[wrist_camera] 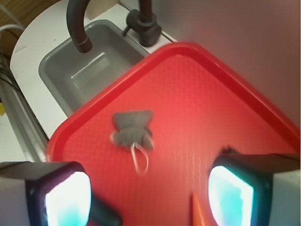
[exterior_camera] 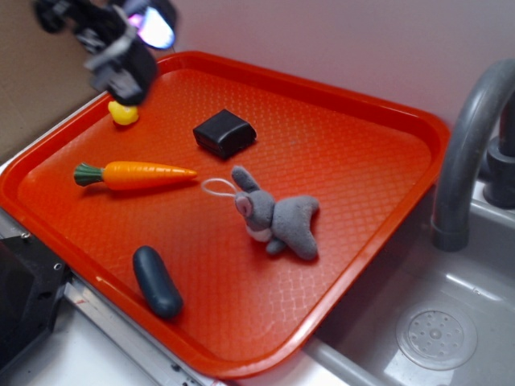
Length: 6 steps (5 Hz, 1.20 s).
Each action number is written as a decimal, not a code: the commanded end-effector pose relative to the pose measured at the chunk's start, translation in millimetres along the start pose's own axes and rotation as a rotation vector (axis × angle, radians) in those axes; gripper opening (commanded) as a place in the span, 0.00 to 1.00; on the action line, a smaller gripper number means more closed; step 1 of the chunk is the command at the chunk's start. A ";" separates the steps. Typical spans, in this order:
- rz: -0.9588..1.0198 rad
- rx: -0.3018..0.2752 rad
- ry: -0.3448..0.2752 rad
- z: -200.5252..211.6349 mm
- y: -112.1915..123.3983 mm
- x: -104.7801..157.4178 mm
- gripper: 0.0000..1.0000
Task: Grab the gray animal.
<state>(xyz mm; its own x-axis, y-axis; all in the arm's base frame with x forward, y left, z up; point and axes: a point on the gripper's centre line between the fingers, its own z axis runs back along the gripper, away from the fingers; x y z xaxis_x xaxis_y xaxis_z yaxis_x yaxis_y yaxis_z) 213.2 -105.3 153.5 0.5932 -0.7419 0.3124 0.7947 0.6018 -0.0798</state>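
The tool [exterior_camera: 121, 68] is seen high above the far left corner of the red tray [exterior_camera: 378, 153], blurred in the exterior view, with its dark body tilted downward over the yellow duck [exterior_camera: 123, 112]. In the wrist view its two fingers [wrist_camera: 61, 195] are spread wide apart at the lower corners of the picture, and nothing is held between them. Bare tray surface is seen in the gap.

The gray animal [exterior_camera: 278, 217] is laid on its side near the middle of the tray, well apart from the tool. Its head with the white muzzle is turned toward the left, its ears are pointed up and back, and a white string loop [exterior_camera: 219, 188] is stretched from its head toward the carrot [exterior_camera: 137, 174]. In the wrist view it [wrist_camera: 132, 129] is found ahead of the fingers, between them and the tray's far edge, with the loop trailing toward the camera.

An orange carrot with a green top is placed left of the animal, a black block [exterior_camera: 224, 133] behind it, and a dark blue-gray oblong piece [exterior_camera: 158, 281] near the tray's front edge. A gray sink [exterior_camera: 451, 322] with a curved faucet [exterior_camera: 471, 137] is set to the right of the tray.
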 end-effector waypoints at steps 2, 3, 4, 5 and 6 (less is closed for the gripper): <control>-0.131 -0.020 0.147 -67.5 -31.6 23.3 1.00; -0.129 -0.069 0.196 -88.4 -29.7 22.7 1.00; -0.131 -0.081 0.241 -105.1 -27.7 22.3 1.00; -0.132 -0.060 0.318 -122.8 -27.2 16.6 1.00; -0.118 -0.039 0.365 -131.9 -23.9 7.2 1.00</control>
<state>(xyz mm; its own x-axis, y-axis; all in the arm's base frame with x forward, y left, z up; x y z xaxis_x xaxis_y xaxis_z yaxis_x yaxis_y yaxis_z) 225.5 -155.3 27.4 0.5119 -0.8574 -0.0531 0.8503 0.5145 -0.1105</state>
